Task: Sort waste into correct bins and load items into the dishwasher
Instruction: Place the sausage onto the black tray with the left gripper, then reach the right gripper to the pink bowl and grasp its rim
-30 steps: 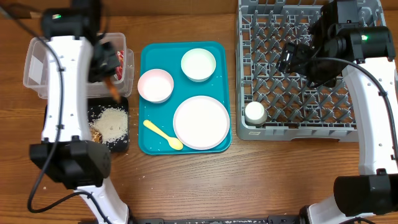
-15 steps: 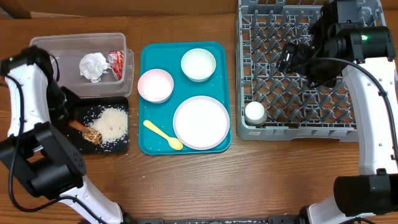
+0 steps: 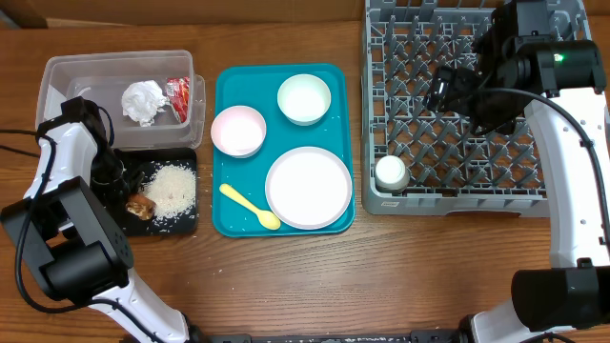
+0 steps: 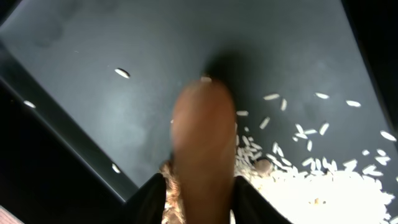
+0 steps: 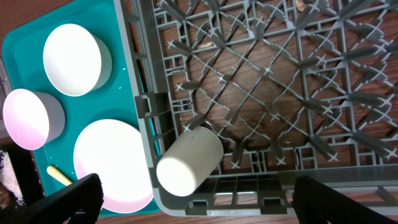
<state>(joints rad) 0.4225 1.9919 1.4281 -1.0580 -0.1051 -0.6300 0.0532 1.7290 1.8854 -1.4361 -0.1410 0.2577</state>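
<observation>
My left gripper is low in the black tray, at its left side, opening to let go of the brown sausage. The sausage tip touches the tray floor beside the white rice and the brown lump. The clear tub holds the crumpled napkin and the red-and-white wrapper. My right gripper hangs open and empty over the grey dish rack. The white cup lies in the rack's front left corner.
The teal tray between the bins and the rack holds a pink bowl, a white bowl, a white plate and a yellow spoon. Stray rice grains lie on the wooden table in front of the black tray.
My left arm has swung from over the clear tub down into the black tray, carrying the sausage. The right arm has not moved.
</observation>
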